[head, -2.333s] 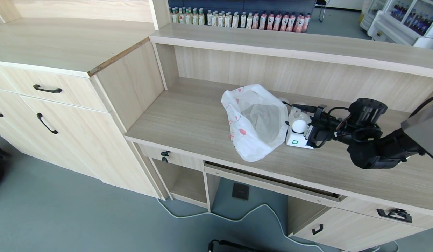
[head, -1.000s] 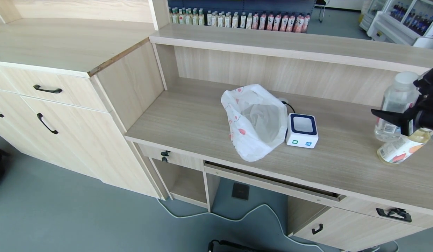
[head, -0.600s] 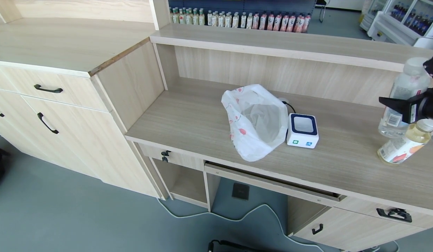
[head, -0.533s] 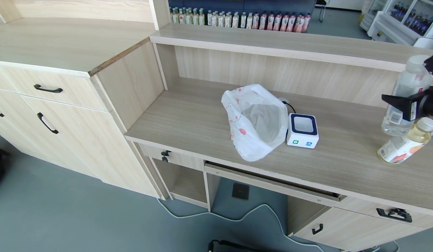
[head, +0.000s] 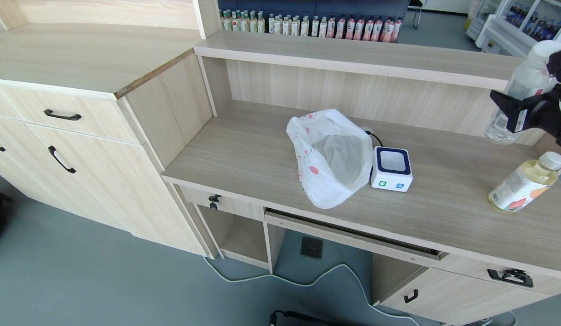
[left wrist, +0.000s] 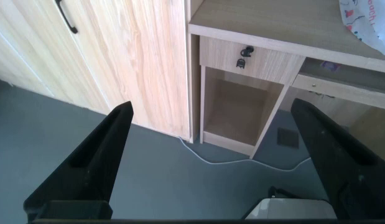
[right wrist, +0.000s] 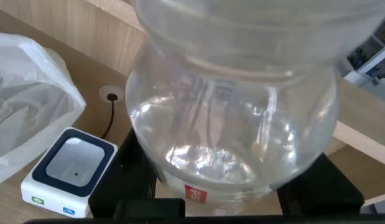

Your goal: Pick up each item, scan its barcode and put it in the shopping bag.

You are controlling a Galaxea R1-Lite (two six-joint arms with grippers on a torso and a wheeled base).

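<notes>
My right gripper (head: 518,107) is shut on a clear water bottle (head: 521,88) and holds it upright in the air at the far right, above the counter (head: 244,154). In the right wrist view the bottle (right wrist: 232,124) looms close, with the white scanner (right wrist: 71,165) and the shopping bag (right wrist: 24,106) below it. The white plastic shopping bag (head: 330,156) lies open mid-counter, and the scanner (head: 391,168) stands against its right side. A yellow drink bottle (head: 525,183) stands on the counter under the gripper. My left gripper (left wrist: 211,155) is open, low beside the counter, over the floor.
A raised shelf (head: 353,54) runs behind the counter, close to the lifted bottle. Cabinets with black handles (head: 60,115) stand to the left. A cable (head: 373,134) leads from the scanner to the back. Bare counter lies between scanner and yellow bottle.
The right gripper left the scanner area, carrying the clear bottle to the far right. Over the last second it raised the bottle off the counter.
</notes>
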